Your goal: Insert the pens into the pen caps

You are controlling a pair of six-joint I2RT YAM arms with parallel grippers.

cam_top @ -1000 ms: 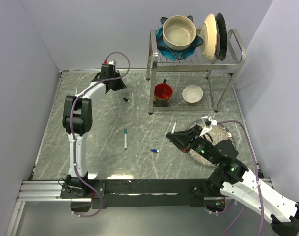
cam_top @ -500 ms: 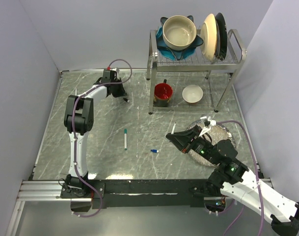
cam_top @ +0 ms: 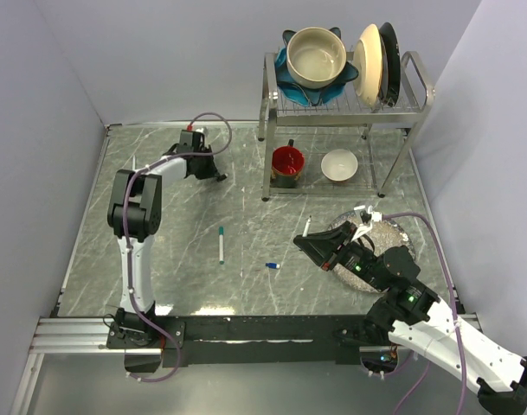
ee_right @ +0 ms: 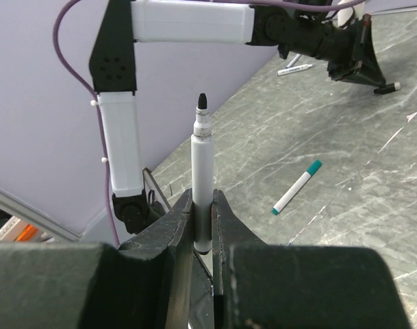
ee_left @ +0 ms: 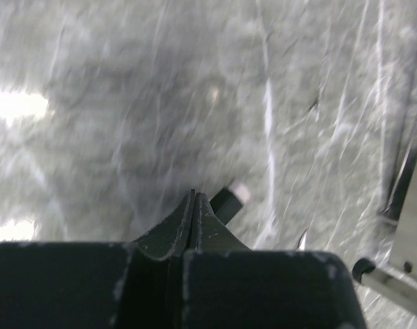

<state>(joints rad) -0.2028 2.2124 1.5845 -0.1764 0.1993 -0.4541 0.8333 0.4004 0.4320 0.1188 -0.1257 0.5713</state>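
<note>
My right gripper (ee_right: 203, 199) is shut on a white-grey pen (ee_right: 202, 164), held upright with its bare black tip on top. From above, that gripper (cam_top: 305, 235) hovers right of centre with the pen (cam_top: 308, 225) sticking out. My left gripper (ee_left: 194, 197) is shut with nothing between its fingers, low over the table at the far left (cam_top: 215, 173). A black pen cap (ee_left: 229, 199) lies right beside its tip. A pen with a teal cap (cam_top: 221, 244) lies mid-table. A blue pen cap (cam_top: 273, 265) lies nearer me. Another pen (ee_right: 295, 69) lies beyond the left arm.
A metal dish rack (cam_top: 332, 108) at the back right carries a bowl, plates, a red mug (cam_top: 287, 162) and a white bowl (cam_top: 339, 164). A silver foil dish (cam_top: 386, 232) sits under my right arm. Walls close in the left and right sides.
My left gripper came down and toward me from the back of the table, ending beside the black cap. The right arm and its pen have stayed still.
</note>
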